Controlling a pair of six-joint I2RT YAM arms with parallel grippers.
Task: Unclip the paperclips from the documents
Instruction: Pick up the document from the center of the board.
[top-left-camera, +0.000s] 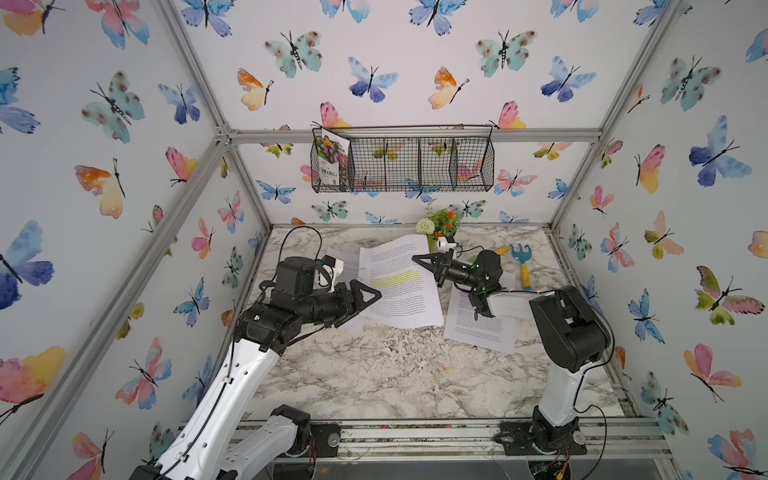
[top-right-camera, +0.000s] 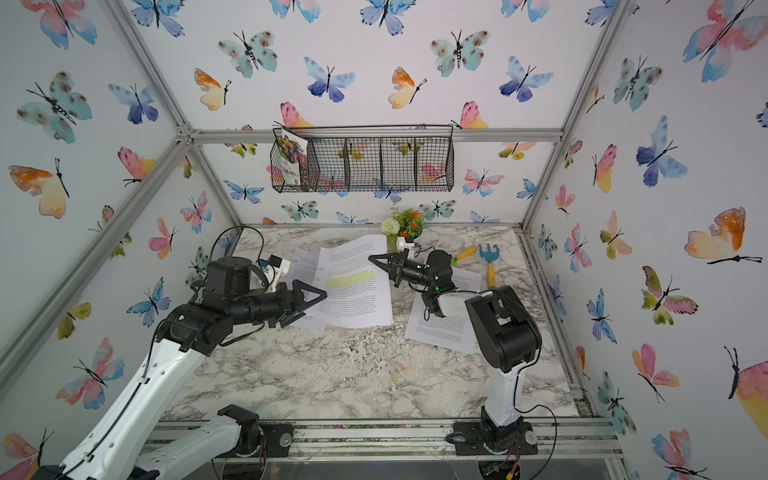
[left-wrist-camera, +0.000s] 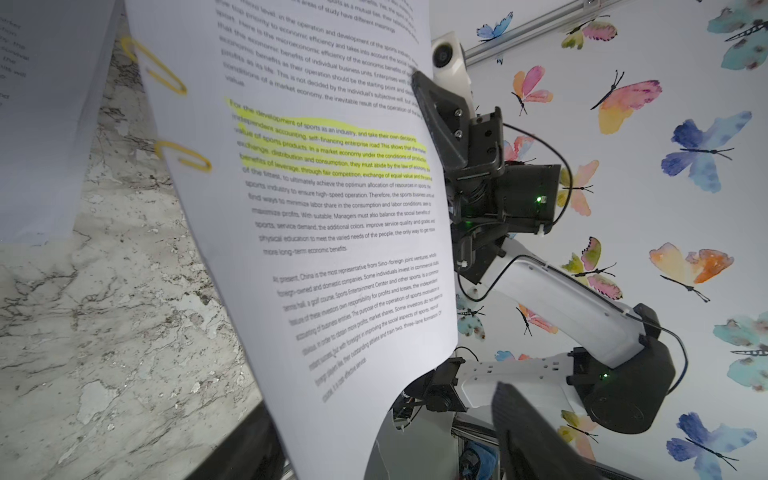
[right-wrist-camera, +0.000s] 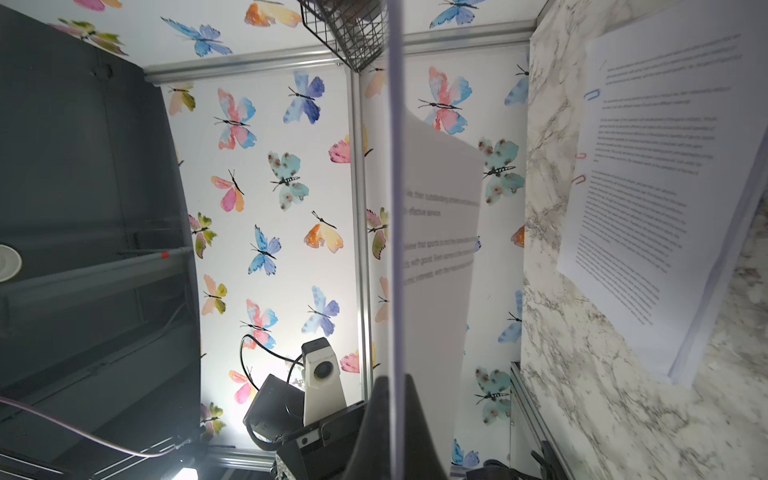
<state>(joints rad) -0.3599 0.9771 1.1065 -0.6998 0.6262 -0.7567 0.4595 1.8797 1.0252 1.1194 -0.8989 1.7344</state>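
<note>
Yellow-highlighted document (top-left-camera: 399, 286) with right edge lifted off desk (top-left-camera: 374, 374), long axis front-to-back, clenched in right gripper (top-left-camera: 417, 258), yellow paperclips (left-wrist-camera: 154, 66) crosswise on left edge, left gripper (top-left-camera: 370, 306) released alongside

Highlighted document (top-left-camera: 399, 286) tilted; 2 yellow paperclips (left-wrist-camera: 185, 156).

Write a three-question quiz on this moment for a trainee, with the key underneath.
1. True or false: the right gripper is shut on the edge of the highlighted document, holding that edge off the table.
2. In the left wrist view, what colour are the two paperclips on that document? A pink; B yellow; C blue.
3. Fill in: the left gripper, close by the document's opposite edge, has its jaws ____ and holds nothing.

Key: 1 true; 2 B; 3 open.
</note>
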